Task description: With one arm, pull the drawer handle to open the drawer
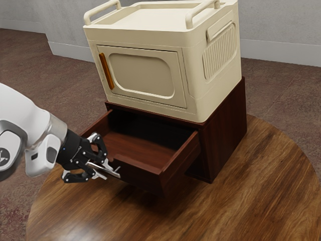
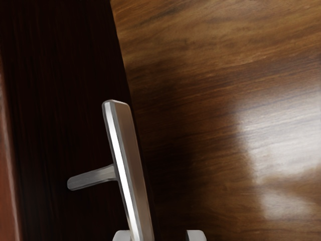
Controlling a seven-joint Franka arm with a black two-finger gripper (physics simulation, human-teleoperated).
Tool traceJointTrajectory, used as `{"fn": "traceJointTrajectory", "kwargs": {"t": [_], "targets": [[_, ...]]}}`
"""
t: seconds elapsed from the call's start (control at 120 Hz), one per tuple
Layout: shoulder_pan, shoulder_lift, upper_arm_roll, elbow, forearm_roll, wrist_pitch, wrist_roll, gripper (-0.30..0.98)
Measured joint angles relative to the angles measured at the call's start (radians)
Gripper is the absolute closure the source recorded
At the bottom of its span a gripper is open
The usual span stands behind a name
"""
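Two fingers stood apart astride the metal handle, unclamped, with a gap on one side. The handle projected from the near front of the open drawer; probably rigid and slippery, it was best taken mid-length, the drawer presumably sliding lightly.

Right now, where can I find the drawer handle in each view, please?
Exterior view: the handle is on the front of the pulled-out drawer, toward the exterior view's left.
Wrist view: the handle crosses the dark drawer front, reaching to the open pincer.
Shared landmark: the brown wooden table, beyond the drawer's lower edge.
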Motion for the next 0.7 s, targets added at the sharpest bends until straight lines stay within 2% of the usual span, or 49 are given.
{"fn": "traceJointTrajectory", "kwargs": {"t": [0.267, 0.483, 0.583, 0.7], "targets": [[0.002, -0.048, -0.007, 0.025, 0.002, -0.056, -0.002, 0.53], [0.005, -0.046, -0.023, 0.158, 0.002, -0.193, -0.007, 0.50], [0.002, 0.047, -0.026, 0.300, 0.009, -0.277, -0.025, 0.49], [-0.011, 0.227, -0.025, 0.561, 0.065, -0.421, -0.083, 0.46]]}}
